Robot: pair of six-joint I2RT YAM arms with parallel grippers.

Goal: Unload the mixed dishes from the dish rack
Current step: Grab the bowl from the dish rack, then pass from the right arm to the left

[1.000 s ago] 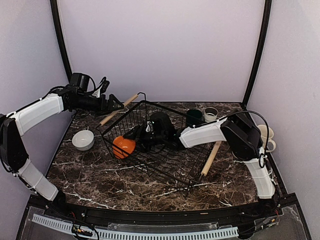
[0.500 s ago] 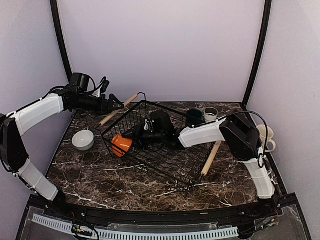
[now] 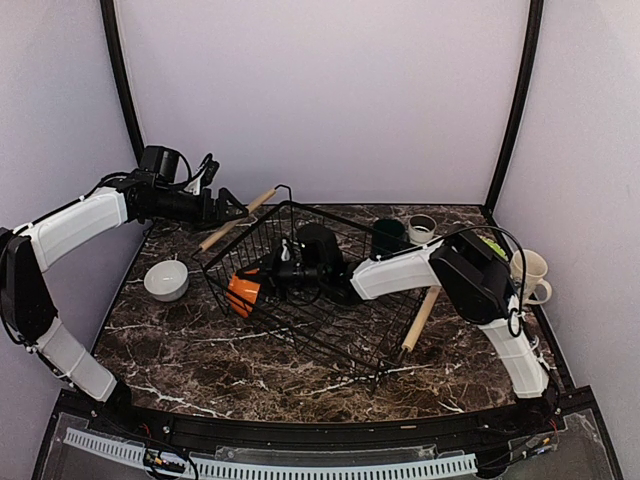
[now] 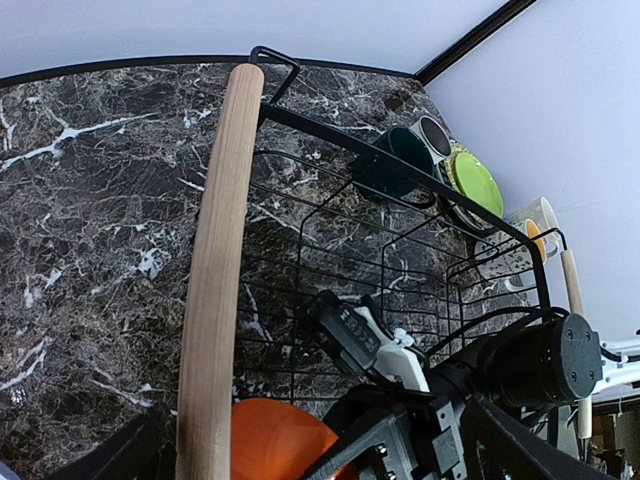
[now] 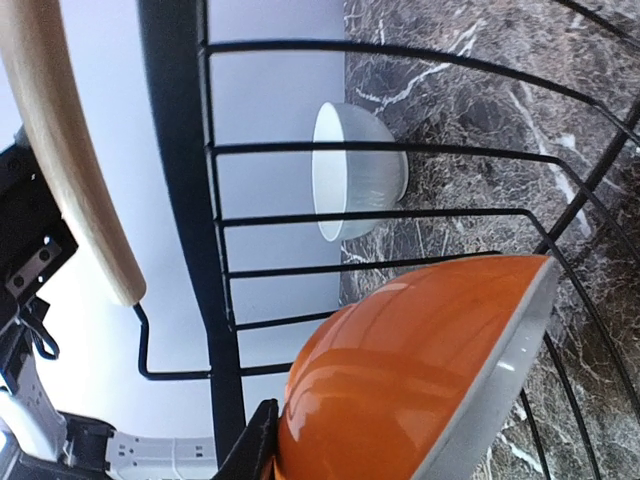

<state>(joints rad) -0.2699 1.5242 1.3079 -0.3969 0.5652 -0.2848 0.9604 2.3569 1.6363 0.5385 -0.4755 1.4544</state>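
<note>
Change: orange bowl (image 3: pixel 243 292) tipped from dome-up onto its edge, inside the dish rack (image 4: pixel 340 138) at its left wall
Right gripper (image 3: pixel 262 275): fingers narrowed, pinched on the bowl's rim
Left gripper (image 3: pixel 228 210): fingers spread wide, beside the wooden handle (image 4: pixel 222 250)
Meaning: bowl judged ready to be lifted out

The bench (image 3: pixel 200 350) is dark, polished marble-look stone with white veins. The dish rack (image 3: pixel 330 320) is thin black coated metal wire with a satin finish. Its handle (image 4: pixel 215 270) is pale bare wood, smooth and matt. The orange bowl (image 5: pixel 400 370) is glossy glazed ceramic, white inside. At nine o'clock, the white bowl (image 5: pixel 355 170) is finely ribbed outside. The lime-green plate (image 4: pixel 475 185) is shiny.
</note>
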